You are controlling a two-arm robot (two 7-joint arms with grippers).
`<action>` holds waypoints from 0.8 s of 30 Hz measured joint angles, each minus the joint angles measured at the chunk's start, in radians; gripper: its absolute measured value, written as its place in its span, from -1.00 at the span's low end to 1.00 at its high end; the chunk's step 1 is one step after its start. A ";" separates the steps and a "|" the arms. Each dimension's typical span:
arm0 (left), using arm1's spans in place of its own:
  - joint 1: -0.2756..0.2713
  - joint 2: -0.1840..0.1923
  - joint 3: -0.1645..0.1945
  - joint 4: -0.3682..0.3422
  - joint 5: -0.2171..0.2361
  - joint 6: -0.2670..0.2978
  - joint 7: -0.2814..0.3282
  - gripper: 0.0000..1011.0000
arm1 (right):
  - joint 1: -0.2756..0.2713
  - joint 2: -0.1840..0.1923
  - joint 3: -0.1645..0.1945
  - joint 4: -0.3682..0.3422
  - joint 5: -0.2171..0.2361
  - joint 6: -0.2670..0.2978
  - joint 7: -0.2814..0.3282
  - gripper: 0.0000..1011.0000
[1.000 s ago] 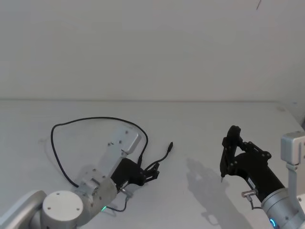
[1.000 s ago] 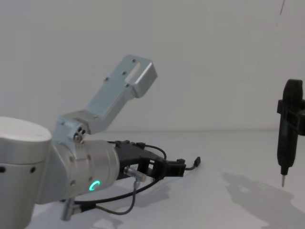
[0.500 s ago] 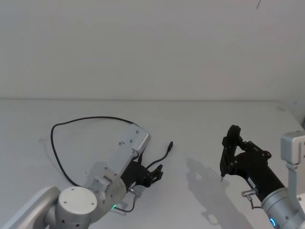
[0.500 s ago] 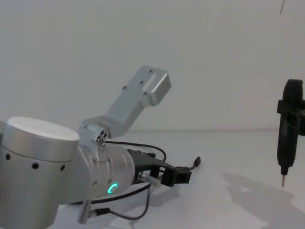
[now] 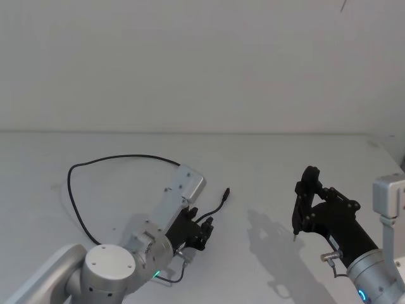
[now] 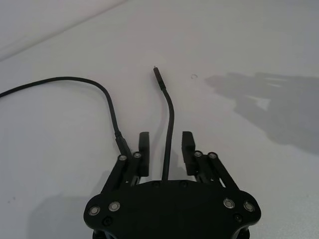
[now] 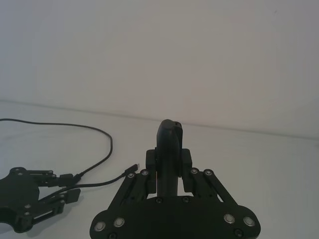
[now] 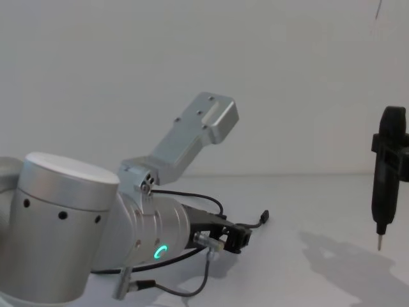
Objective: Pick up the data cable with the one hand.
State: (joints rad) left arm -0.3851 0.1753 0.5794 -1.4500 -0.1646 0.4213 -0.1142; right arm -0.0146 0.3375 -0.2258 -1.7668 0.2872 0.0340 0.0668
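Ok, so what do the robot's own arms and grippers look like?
The left gripper and the right gripper are both black two-finger linkages dotted with silver screw heads. The left one sits on a silver cylindrical wrist with a green ring light, an angled silver bracket and a dark lead with a silver connector. The right wrist is silver too, with a blue light.

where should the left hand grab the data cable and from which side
Grip the straight stretch of the data cable just behind its plug, coming from the robot's side, along its length. That stretch is straight and runs between the open fingers of the left hand, so closing there should catch it. The right hand holds a pointed black tool off to the right.
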 joint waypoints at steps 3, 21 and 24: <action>-0.001 -0.003 -0.001 0.000 0.001 0.005 -0.003 -0.36 | 0.000 0.000 0.000 0.000 0.000 0.000 0.000 -0.45; -0.009 0.004 -0.014 -0.014 0.003 -0.017 -0.053 -0.93 | 0.000 0.000 0.000 0.000 0.000 0.000 0.000 -0.45; -0.013 0.016 -0.022 -0.025 -0.006 -0.035 -0.080 -0.93 | 0.000 0.000 0.000 0.000 0.000 0.000 0.000 -0.45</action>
State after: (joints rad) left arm -0.3977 0.1909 0.5569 -1.4754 -0.1709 0.3864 -0.1941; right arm -0.0146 0.3374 -0.2258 -1.7667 0.2873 0.0340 0.0668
